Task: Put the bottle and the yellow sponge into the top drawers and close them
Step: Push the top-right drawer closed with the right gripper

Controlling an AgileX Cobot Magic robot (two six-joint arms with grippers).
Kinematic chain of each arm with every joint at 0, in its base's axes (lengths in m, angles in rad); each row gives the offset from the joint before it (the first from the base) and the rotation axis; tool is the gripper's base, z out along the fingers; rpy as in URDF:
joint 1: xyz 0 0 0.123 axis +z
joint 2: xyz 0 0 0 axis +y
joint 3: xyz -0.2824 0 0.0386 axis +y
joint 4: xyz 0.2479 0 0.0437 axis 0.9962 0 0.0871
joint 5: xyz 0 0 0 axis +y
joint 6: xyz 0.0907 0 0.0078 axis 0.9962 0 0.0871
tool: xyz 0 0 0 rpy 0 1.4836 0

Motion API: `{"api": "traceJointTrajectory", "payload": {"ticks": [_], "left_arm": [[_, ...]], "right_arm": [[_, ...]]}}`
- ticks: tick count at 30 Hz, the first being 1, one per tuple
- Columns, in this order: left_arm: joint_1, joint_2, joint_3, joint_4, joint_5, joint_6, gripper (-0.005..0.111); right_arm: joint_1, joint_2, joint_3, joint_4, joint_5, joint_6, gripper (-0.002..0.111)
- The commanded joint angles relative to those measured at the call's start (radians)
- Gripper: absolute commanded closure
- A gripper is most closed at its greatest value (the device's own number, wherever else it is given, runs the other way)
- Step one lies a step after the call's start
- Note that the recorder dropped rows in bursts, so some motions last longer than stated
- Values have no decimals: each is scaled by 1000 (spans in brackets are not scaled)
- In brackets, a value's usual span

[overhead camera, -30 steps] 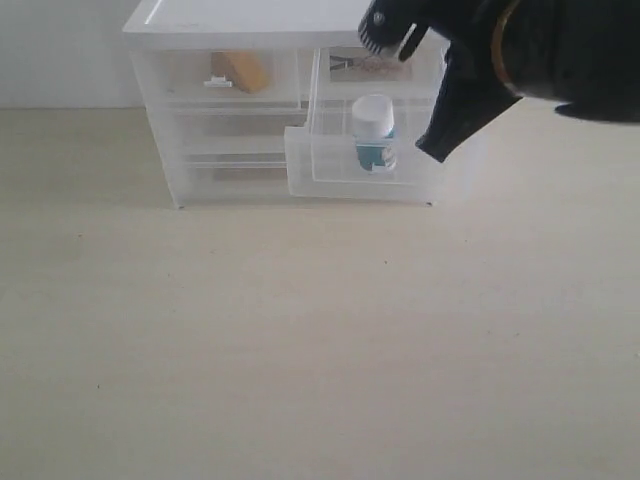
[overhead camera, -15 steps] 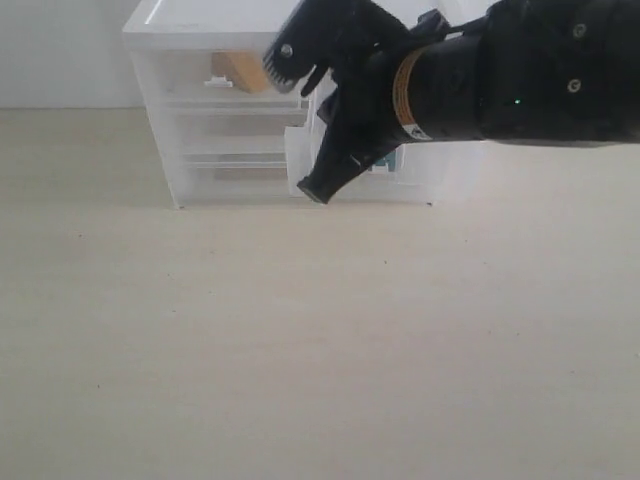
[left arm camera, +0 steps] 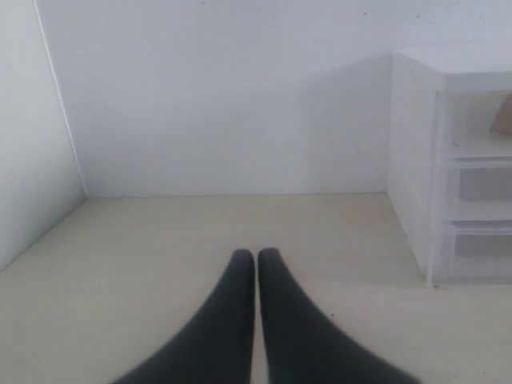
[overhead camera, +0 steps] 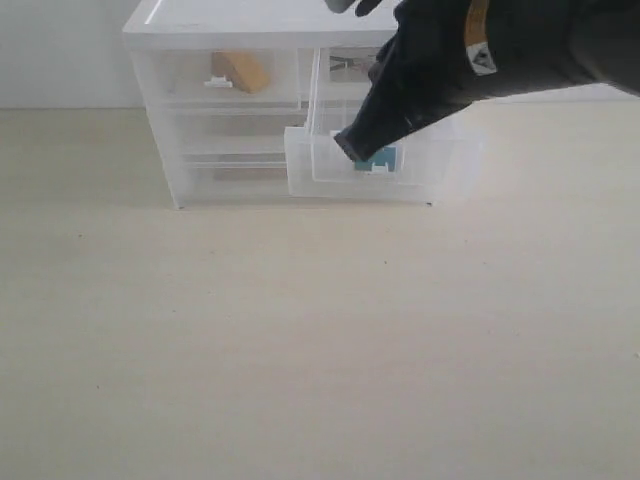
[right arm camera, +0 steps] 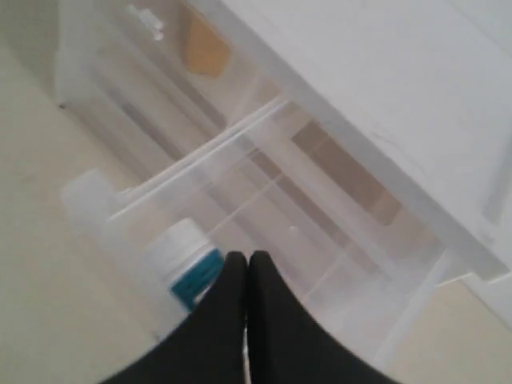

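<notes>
At the chest, the right top drawer stands pulled out with the bottle upright inside, near its front wall. Right hand is empty, fingers pressed together, poised above the drawer front, presumably to push it home. Left top drawer is closed with the yellow sponge inside. Left hand, likewise pinched together and empty, hangs idle above the worktop beside the chest.

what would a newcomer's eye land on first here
The black right arm looms across the upper right of the exterior view, its tool shut and poised at the pulled-out right drawer. Inside that drawer sits the bottle with its teal label. The yellow sponge shows through the shut left top drawer.
</notes>
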Motion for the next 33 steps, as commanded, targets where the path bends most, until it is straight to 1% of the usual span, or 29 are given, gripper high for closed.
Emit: {"api": "traceJointTrajectory", "payload": {"ticks": [1, 4, 7, 10, 15, 17, 23, 28, 33], "left_arm": [[2, -3, -3, -7, -4, -9, 103], [2, -3, -3, -7, -4, -9, 103], [2, -3, -3, -7, -2, -9, 103], [2, -3, -3, -7, 0, -9, 103], [2, -3, -3, -7, 0, -9, 103], [2, -3, -3, -7, 0, -9, 103], [2, -3, -3, -7, 0, -9, 103], [2, -3, -3, -7, 0, -9, 103], [2, -3, -3, -7, 0, -9, 103]], "right_arm": [[1, -55, 85, 370, 15, -422, 109], [1, -6, 100, 473, 55, -537, 109], [-1, 64, 100, 430, 3, -547, 109], [-1, 117, 77, 324, -7, -468, 109], [-1, 124, 32, 104, 23, -259, 109], [-1, 124, 21, 17, 41, -201, 109], [-1, 124, -27, -157, 74, -82, 109], [-1, 134, -92, -257, 121, -48, 109], [-1, 210, -152, -274, 122, -45, 109]]}}
